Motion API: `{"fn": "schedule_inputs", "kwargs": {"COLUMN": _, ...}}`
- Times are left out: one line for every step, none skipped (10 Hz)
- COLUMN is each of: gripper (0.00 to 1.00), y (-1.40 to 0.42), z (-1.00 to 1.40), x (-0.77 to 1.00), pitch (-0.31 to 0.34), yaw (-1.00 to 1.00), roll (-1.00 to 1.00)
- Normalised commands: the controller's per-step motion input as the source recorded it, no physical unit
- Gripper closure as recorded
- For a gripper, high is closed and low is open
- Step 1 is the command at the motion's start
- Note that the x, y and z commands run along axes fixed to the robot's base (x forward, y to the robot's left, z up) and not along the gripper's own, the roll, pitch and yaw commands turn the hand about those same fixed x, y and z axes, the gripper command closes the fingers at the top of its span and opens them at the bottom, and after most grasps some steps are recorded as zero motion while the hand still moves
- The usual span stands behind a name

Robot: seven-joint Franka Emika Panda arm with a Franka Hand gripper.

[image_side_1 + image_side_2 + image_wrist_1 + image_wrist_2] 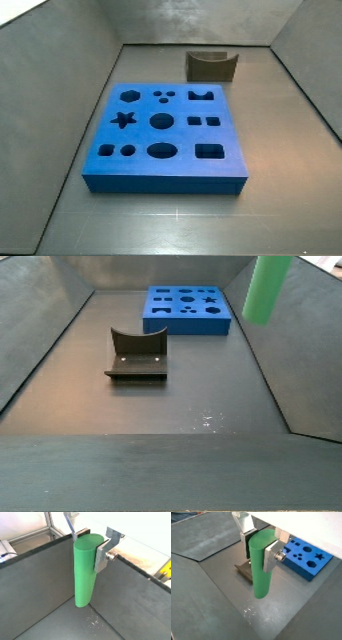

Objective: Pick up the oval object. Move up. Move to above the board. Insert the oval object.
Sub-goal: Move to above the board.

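Green oval object (pixel 85 569) clamped upright between the gripper (pixel 89 545) plates in both wrist views, lower end clear of the floor; board (pixel 305 558) off to one side, beyond the fixture (pixel 242 567). Empty oval hole in a side view. Hangs high, short of the board, in another. Picked and lifted, probably; travel and insertion left.

No readable text, label, brand or number appears on anything shown
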Motion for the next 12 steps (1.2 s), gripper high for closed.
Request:
{"fn": "schedule_inputs", "kwargs": {"gripper": 1.00, "y": -0.02, "z": 0.23, "x": -0.01, "pitch": 0.089, "yaw": 0.03, "roll": 0.08}}
{"fn": "schedule_inputs", "kwargs": {"gripper": 1.00, "y": -1.00, "z": -0.01, "x": 0.18, "pitch": 0.314, "yaw": -0.38, "roll": -0.07}}
{"fn": "schedule_inputs", "kwargs": {"gripper": 1.00, "y": -1.00, "z": -0.01, "x": 0.18, "pitch": 0.289, "yaw": -0.33, "roll": -0.06}}
{"fn": "schedule_inputs", "kwargs": {"gripper": 1.00, "y": -1.00, "z": -0.01, "x": 0.18, "pitch": 0.218, "yaw": -0.20, "roll": -0.07}}
{"fn": "schedule_inputs", "kwargs": {"gripper": 1.00, "y": -1.00, "z": -0.01, "x": 0.18, "pitch": 0.169, "yaw": -0.14, "roll": -0.09}}
{"fn": "schedule_inputs", "kwargs": {"gripper": 1.00, "y": -1.00, "z": -0.01, "x": 0.19, "pitch": 0.108, "yaw": -0.04, "roll": -0.04}}
{"fn": "schedule_inputs", "kwargs": {"gripper": 1.00, "y": -1.00, "z": -0.01, "x": 0.19, "pitch": 0.094, "yaw": -0.01, "roll": -0.03}}
{"fn": "schedule_inputs", "kwargs": {"gripper": 1.00, "y": -1.00, "z": -0.01, "x": 0.19, "pitch": 0.072, "yaw": 0.00, "roll": -0.03}}
{"fn": "schedule_inputs", "kwargs": {"gripper": 1.00, "y": -1.00, "z": -0.01, "x": 0.20, "pitch": 0.068, "yaw": 0.00, "roll": -0.03}}
{"fn": "schedule_inputs", "kwargs": {"gripper": 1.00, "y": -1.00, "z": -0.01, "x": 0.21, "pitch": 0.071, "yaw": 0.00, "roll": 0.00}}
{"fn": "schedule_inputs", "kwargs": {"gripper": 1.00, "y": -1.00, "z": -0.01, "x": 0.21, "pitch": 0.071, "yaw": 0.01, "roll": -0.01}}
{"fn": "schedule_inputs", "kwargs": {"gripper": 1.00, "y": -1.00, "z": -0.01, "x": 0.23, "pitch": 0.072, "yaw": 0.01, "roll": 0.00}}
